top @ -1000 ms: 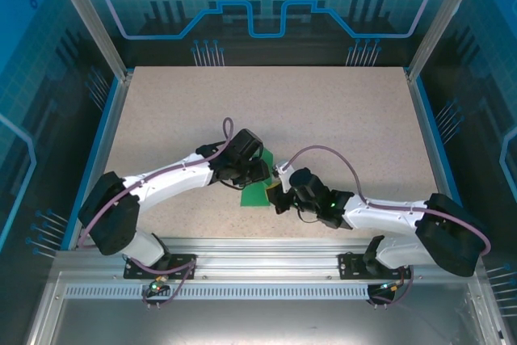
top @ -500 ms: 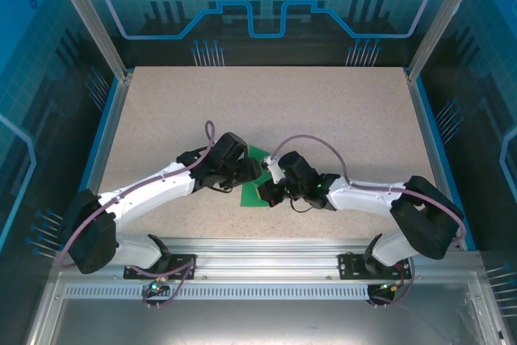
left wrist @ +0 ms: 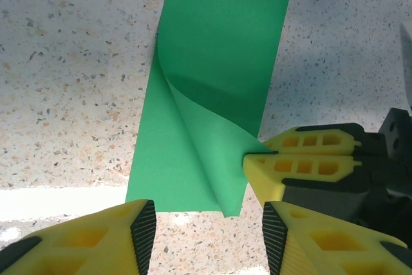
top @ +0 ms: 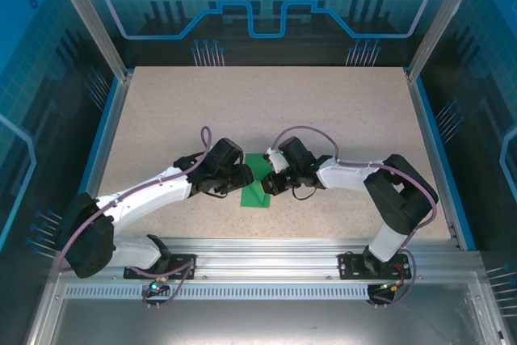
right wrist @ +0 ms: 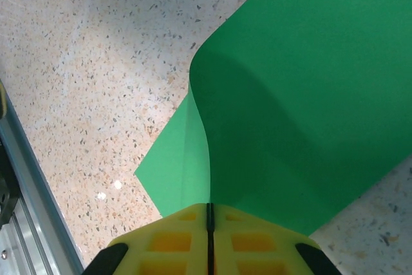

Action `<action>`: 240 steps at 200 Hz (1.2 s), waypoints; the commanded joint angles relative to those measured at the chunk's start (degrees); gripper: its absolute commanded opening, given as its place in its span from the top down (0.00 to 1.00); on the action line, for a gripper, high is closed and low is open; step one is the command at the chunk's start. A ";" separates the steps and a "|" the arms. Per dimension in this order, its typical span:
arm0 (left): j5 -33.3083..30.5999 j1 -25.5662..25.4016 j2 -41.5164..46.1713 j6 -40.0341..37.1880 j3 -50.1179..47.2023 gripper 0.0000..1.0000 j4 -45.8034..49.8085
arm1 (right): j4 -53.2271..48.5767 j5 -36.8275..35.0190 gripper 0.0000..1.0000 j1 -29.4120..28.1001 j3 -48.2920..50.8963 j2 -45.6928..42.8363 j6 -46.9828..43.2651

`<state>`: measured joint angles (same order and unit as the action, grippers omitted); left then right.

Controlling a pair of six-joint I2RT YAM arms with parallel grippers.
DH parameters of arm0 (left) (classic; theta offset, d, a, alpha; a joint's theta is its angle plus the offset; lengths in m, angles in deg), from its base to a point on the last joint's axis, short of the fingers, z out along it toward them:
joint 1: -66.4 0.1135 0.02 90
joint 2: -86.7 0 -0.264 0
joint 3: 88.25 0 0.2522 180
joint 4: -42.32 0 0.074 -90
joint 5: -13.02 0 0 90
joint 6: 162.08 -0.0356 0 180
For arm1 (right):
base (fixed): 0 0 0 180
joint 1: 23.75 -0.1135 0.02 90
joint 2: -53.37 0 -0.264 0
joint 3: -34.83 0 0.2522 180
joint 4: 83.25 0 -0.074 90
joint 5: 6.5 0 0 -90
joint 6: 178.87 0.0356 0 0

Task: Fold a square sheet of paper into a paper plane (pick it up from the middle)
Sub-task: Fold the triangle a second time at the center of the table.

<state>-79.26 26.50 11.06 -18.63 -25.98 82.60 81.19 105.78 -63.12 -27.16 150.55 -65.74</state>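
Observation:
The square sheet of paper (top: pixel 257 191) is bright green and lies near the table's front middle, folded over into a strip. In the left wrist view the sheet (left wrist: pixel 212 62) has one flap curling up from the table. My right gripper (left wrist: pixel 254 156) is shut on that flap's edge, and in its own view (right wrist: pixel 208 220) the yellow fingers (right wrist: pixel 167 243) pinch the raised paper (right wrist: pixel 296 107). My left gripper (left wrist: pixel 206 236) is open above the table at the sheet's left side. From above, the left gripper (top: pixel 245 177) and right gripper (top: pixel 273 183) flank the sheet. A paper plane is out of view.
The speckled table (top: pixel 323 111) stretches away behind the arms. A metal rail (top: pixel 258 248) runs along the front edge, close to the sheet, and shows beside the paper in the right wrist view (right wrist: pixel 26 191). Blue walls enclose the sides and back.
The right arm has swung its elbow toward the back while keeping its pinch on the paper. The left gripper has moved left, off the sheet's top to its left side.

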 commanded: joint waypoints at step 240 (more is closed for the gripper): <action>7.11 0.44 -8.53 1.52 -2.15 0.70 -11.20 | -13.58 2.14 0.88 4.66 -9.65 7.47 -13.36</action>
<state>-72.62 26.50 3.76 -18.76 -27.55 73.05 68.84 107.95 -59.56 -35.72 156.91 -78.06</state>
